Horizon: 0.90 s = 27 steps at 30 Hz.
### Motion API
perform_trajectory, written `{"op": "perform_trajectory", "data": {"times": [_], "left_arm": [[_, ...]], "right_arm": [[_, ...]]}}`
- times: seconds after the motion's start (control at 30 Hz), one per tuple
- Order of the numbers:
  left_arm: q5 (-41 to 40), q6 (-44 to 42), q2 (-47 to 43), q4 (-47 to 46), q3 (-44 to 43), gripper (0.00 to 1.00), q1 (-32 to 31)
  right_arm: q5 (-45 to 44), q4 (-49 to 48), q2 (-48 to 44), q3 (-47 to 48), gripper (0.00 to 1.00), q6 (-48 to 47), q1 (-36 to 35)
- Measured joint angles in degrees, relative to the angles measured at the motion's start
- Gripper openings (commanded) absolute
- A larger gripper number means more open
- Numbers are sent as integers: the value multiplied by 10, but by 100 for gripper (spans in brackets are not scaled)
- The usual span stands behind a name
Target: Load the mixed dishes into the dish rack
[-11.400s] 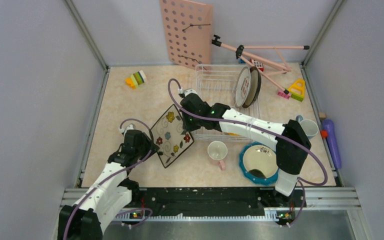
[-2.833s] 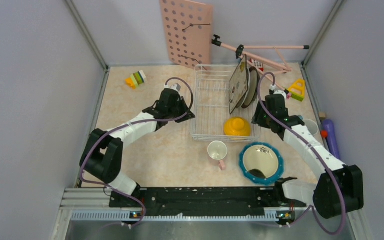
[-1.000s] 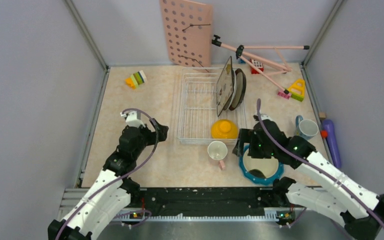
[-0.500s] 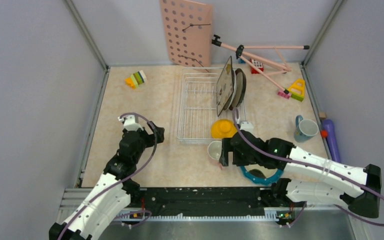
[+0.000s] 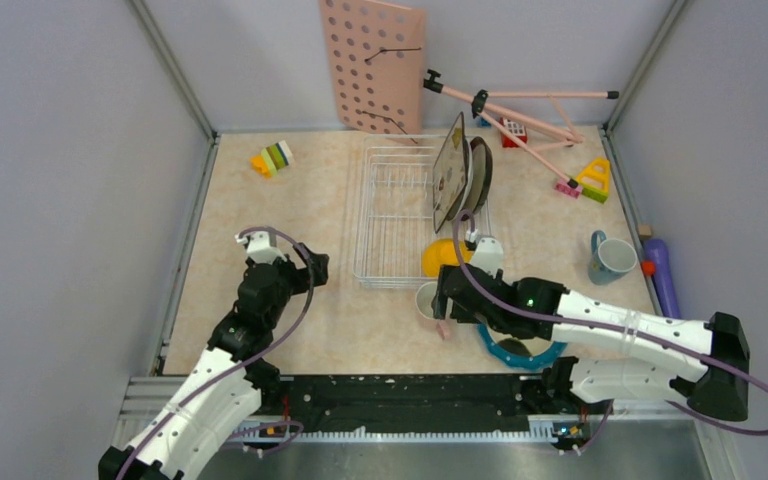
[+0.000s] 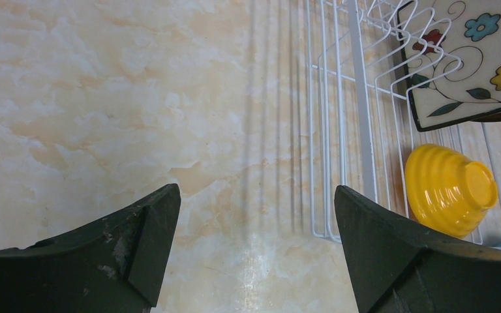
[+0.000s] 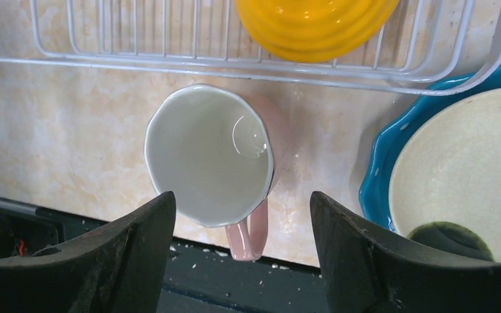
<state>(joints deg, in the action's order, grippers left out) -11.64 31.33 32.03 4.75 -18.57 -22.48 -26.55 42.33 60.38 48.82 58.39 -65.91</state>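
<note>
Pickup of the pink cup (image 7: 209, 153) is in hand: it stands upright on the tabletop (image 7: 72, 150) just outside the dish rack (image 7: 235, 73), under the right pincer (image 7: 241, 202), wide open and empty. Advise closing across the rim, clear of its handle. Half a second ago that pincer sat further right.

One dish rack (image 5: 390, 200) on the counter (image 5: 260, 215), and in it three plates, the square floral plate (image 5: 448, 175) and two round plates (image 5: 479, 178), plus one yellow-orange bowl (image 7: 313, 26). Two cups outside it: a pink cup (image 7: 209, 153), a small blue cup (image 5: 612, 256). One teal dish (image 7: 373, 171). Toy blocks, I count three: a striped block (image 5: 272, 158), a red-and-white block (image 5: 513, 131), a yellow triangle block (image 5: 593, 177). One pink pegboard (image 5: 372, 65), one pink stand (image 5: 520, 105), one purple tube (image 5: 662, 280) at the right edge
</note>
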Motion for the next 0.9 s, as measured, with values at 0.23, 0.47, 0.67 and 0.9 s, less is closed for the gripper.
{"op": "perform_trajectory", "data": {"times": [0.23,0.47,0.67,0.9], "left_arm": [[2,0,1,-7,0,92,0],[6,-1,12,-13,0,93,0],[39,8,10,-6,0,94,0],[90,22,-36,69,-25,95,0]], "right_arm": [[-23,-19,63,-2,42,-1,0],[32,-39,101,1,0,-58,-1],[103,-36,92,4,0,-104,-3],[158,-61,19,4,0,-124,6]]}}
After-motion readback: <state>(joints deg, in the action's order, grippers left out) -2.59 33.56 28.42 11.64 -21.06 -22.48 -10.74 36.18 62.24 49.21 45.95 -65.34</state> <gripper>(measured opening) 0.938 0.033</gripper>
